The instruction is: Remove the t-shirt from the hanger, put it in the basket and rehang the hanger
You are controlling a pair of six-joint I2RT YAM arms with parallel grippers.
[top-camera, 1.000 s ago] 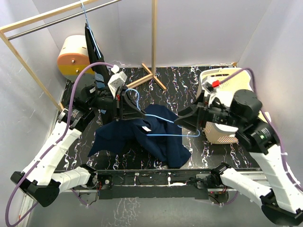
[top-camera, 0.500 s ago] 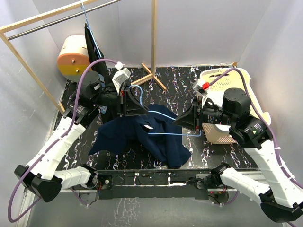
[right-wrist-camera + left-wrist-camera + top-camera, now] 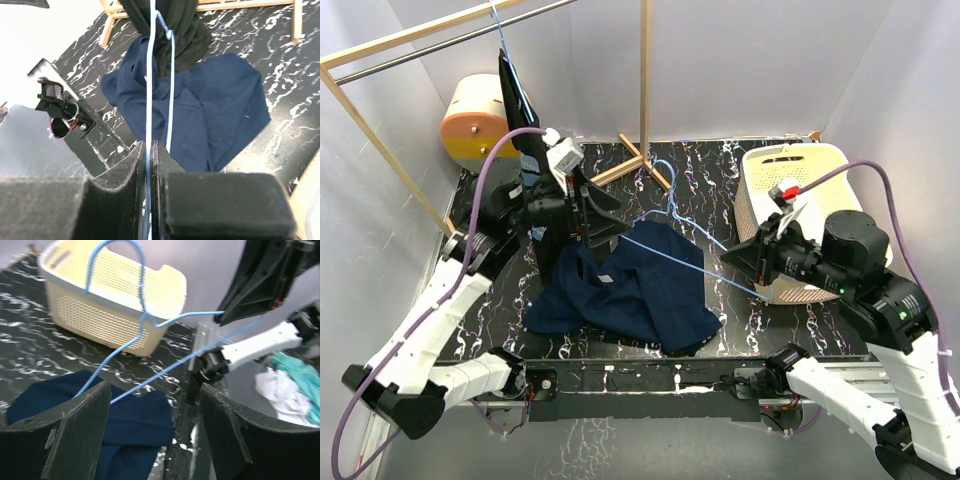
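The navy t-shirt (image 3: pixel 630 295) lies crumpled on the black table (image 3: pixel 720 200), also under my left wrist (image 3: pixel 125 425) and right wrist (image 3: pixel 215 105). The light blue wire hanger (image 3: pixel 690 262) slants above it, bare, its hook (image 3: pixel 665 172) raised. My right gripper (image 3: pixel 730 256) is shut on one wire of the hanger (image 3: pixel 149 90). My left gripper (image 3: pixel 615 213) stands open beside the hanger's far corner, holding nothing; in its own view the hanger (image 3: pixel 150 320) passes beyond the open left gripper (image 3: pixel 152 432). Whether that corner still touches the cloth, I cannot tell.
A cream laundry basket (image 3: pixel 790 160) stands at the right, behind my right arm. A wooden rack post (image 3: pixel 645 80) rises at the back, a black garment (image 3: pixel 515 100) hangs at the back left, and an orange-and-cream drum (image 3: pixel 470 125) sits behind it.
My left gripper has opened and let go. The right gripper shut on the hanger and pulled it right and down. The t-shirt dropped flatter on the table.
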